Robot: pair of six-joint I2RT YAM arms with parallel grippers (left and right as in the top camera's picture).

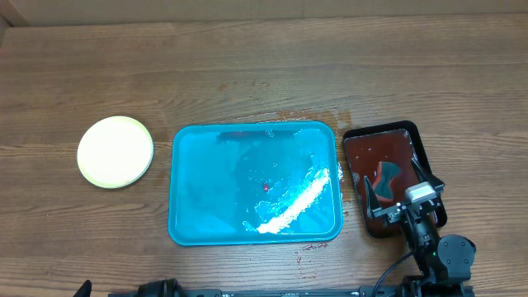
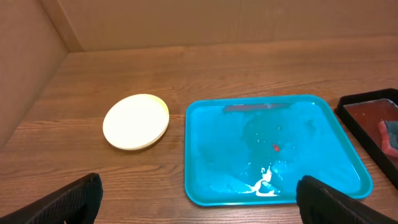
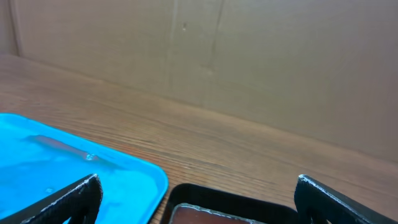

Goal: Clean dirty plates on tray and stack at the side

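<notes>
Plates (image 1: 115, 152) sit stacked on table (image 1: 247, 66) just L of the tray (image 1: 175, 190), none on it. Left gripper (image 2: 202, 202) is wide open & empty, back from tray's near edge, so it's the nearer arm to the stack. Right gripper (image 3: 205, 202) is also open & empty, over dark tray (image 1: 412, 132) R of it.

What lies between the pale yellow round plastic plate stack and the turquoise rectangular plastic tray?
Nothing: only bare wooden table separates the pale yellow round plastic plate stack from the turquoise rectangular plastic tray, clearest overhead.
</notes>
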